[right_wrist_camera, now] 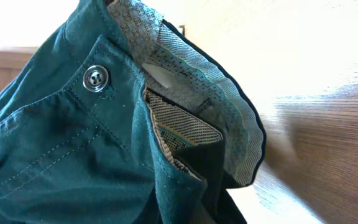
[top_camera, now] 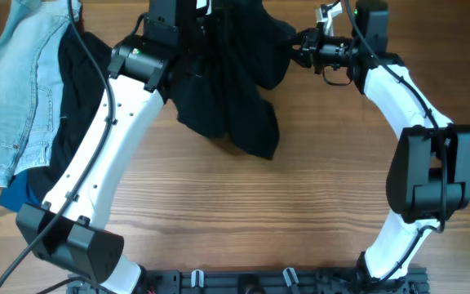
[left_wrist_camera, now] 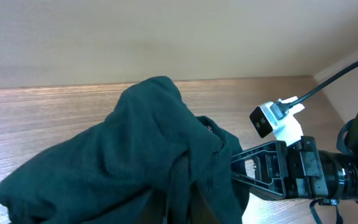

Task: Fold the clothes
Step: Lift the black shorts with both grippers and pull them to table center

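Observation:
The clothes, a dark pair of shorts (top_camera: pixel 235 90), hang bunched above the wooden table at the back middle, with the loose legs drooping to the tabletop. My left gripper (top_camera: pixel 188 51) is shut on their left side, its fingers buried in fabric (left_wrist_camera: pixel 135 155). From the right, my right gripper (top_camera: pixel 294 45) is shut on the waistband, and its dark fingers (left_wrist_camera: pixel 253 169) reach into the cloth. In the right wrist view the shorts fill the left and middle of the frame, with a metal button (right_wrist_camera: pixel 95 78) and patterned lining (right_wrist_camera: pixel 185 127). The cloth hides that gripper's own fingers.
A pile of other garments lies at the table's left edge: light blue jeans (top_camera: pixel 15 90), a black piece (top_camera: pixel 76 82) and a blue item (top_camera: pixel 19 194). Bare wood tabletop (top_camera: pixel 259 212) spreads in front of the shorts. A pale wall (left_wrist_camera: pixel 166 31) stands behind the table.

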`<state>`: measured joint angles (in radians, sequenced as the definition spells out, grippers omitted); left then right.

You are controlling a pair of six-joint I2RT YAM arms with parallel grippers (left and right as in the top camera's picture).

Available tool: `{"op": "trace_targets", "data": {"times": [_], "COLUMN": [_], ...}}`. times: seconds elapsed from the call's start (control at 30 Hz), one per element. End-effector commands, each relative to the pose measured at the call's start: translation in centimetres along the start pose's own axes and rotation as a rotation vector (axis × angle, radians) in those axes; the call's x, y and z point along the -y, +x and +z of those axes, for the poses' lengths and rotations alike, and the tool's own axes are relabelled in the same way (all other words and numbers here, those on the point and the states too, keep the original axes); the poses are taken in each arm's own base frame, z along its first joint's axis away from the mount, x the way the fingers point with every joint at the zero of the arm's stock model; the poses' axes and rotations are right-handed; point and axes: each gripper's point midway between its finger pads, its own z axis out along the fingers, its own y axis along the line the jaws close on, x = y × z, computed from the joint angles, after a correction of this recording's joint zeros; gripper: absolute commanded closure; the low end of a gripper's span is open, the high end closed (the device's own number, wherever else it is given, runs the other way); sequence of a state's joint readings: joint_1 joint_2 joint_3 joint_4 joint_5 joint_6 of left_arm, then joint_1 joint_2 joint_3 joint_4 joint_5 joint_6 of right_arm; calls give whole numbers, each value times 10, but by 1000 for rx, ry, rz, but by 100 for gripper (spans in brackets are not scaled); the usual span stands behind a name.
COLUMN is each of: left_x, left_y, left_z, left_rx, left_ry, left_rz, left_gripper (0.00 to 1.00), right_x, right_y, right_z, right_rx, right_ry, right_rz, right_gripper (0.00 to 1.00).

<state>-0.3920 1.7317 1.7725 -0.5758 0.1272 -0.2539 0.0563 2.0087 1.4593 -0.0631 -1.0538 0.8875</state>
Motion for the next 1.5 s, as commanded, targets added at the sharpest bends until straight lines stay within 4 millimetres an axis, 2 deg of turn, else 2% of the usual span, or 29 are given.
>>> {"op": "trace_targets", "data": {"times": [0.0,0.03,0.1,0.13,0.2,0.3,0.33,0.37,0.47,0.57,0.7,0.73,0.87,0.9,1.07,1.2,1.27,1.4,1.47], "left_x": [12,11,9,8,7,7,4,3,-4,-18,-43,-54,-80,-86,-108,-121,-127,-137,-141], "left_y": [-14,-11,-7,-4,-1,-1,-2,-3,-8,-8,-2,2,18,25,65,105,123,161,181], "left_z": [-18,-18,-18,-18,-18,-17,-16,-16,-9,7,43,58,104,117,161,187,193,196,190], "left_rx": [41,30,12,0,-11,-12,-7,-2,13,17,5,1,-9,-20,-90,-172,-221,-341,-420], "left_ry": [28,25,19,15,11,10,1,0,-9,-26,-53,-62,-61,-46,-21,-27,-32,-54,-71], "left_rz": [-7,-8,-11,-12,-3,43,44,56,84,76,80,87,95,105,83,64,50,20,-1], "left_gripper": [78,61,38,28,17,15,15,15,17,19,21,20,14,14,14,16,19,27,35], "right_x": [3,3,8,11,20,41,57,64,66,65,68,68,66,65,59,53,49,48,50], "right_y": [-6,-11,-20,-25,-32,-37,-38,-38,-34,-24,-7,-1,14,17,29,39,44,53,58], "right_z": [-9,-17,-32,-44,-65,-96,-118,-129,-153,-164,-159,-154,-141,-137,-119,-104,-98,-92,-92], "right_rx": [8,24,55,74,107,155,179,187,182,161,95,72,14,4,-41,-77,-93,-124,-139], "right_ry": [-8,-6,7,20,65,213,370,461,641,753,789,788,782,780,765,737,717,715,717], "right_rz": [-81,-109,-143,-171,-210,-266,-287,-303,-387,-426,-421,-413,-412,-417,-440,-454,-460,-457,-443], "right_gripper": [96,96,96,96,96,96,96,96,96,96,96,96,96,96,95,96,96,96,96]}}
